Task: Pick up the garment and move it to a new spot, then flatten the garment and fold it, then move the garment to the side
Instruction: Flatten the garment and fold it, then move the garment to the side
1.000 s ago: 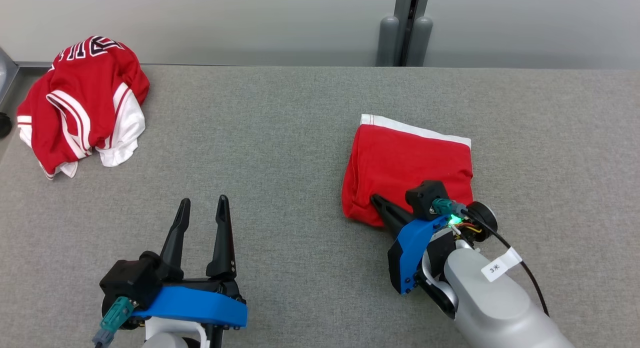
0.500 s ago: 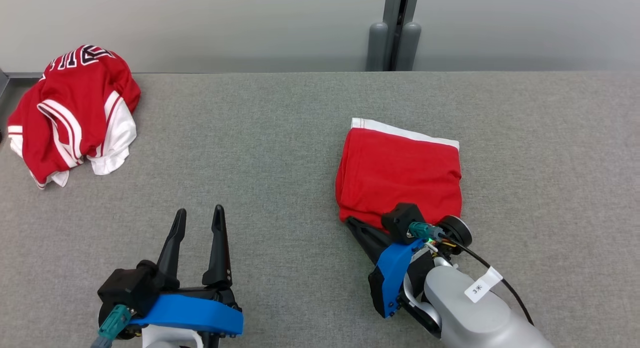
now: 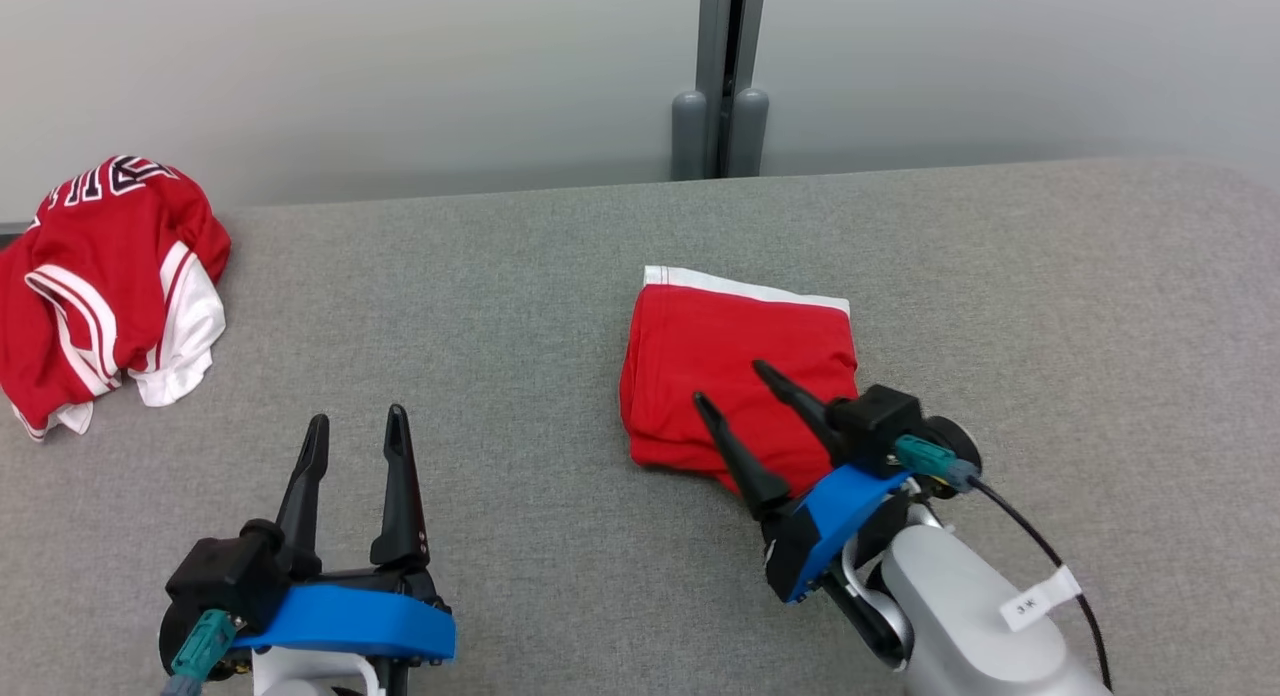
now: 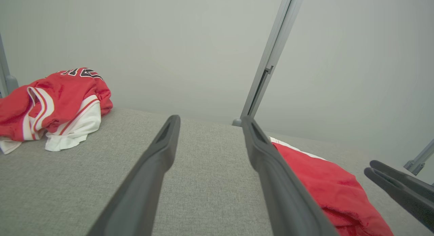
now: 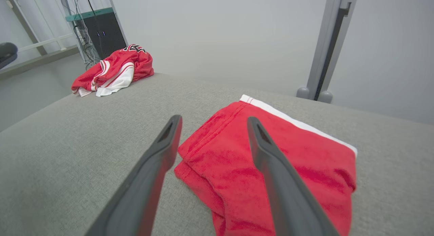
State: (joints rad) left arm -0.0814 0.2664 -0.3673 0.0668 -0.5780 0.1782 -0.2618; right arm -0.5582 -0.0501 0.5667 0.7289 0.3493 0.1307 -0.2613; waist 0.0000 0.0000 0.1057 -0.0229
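Observation:
The garment [image 3: 720,356] is a red piece with a white band along its far edge, lying folded on the grey table [image 3: 520,306]. My right gripper [image 3: 730,384] is open just above its near left corner, holding nothing. In the right wrist view the right gripper [image 5: 214,119] spreads its fingers over the garment [image 5: 305,154], whose near corner sits between them. My left gripper [image 3: 357,417] is open and empty at the lower left, well apart from the cloth. The left wrist view has the left gripper [image 4: 210,118] over bare table, with the garment [image 4: 322,181] to its right.
A crumpled red and white jersey [image 3: 100,276] lies at the table's far left corner, also seen as the jersey [image 5: 115,68] and the jersey [image 4: 57,100]. A grey wall with a vertical post [image 3: 720,126] runs behind the table. A dark cabinet [image 5: 98,32] stands beyond the left end.
My right gripper has opened and let go of the garment's near edge, and its fingers now hover above the cloth. The head camera has shifted. The left gripper stays open.

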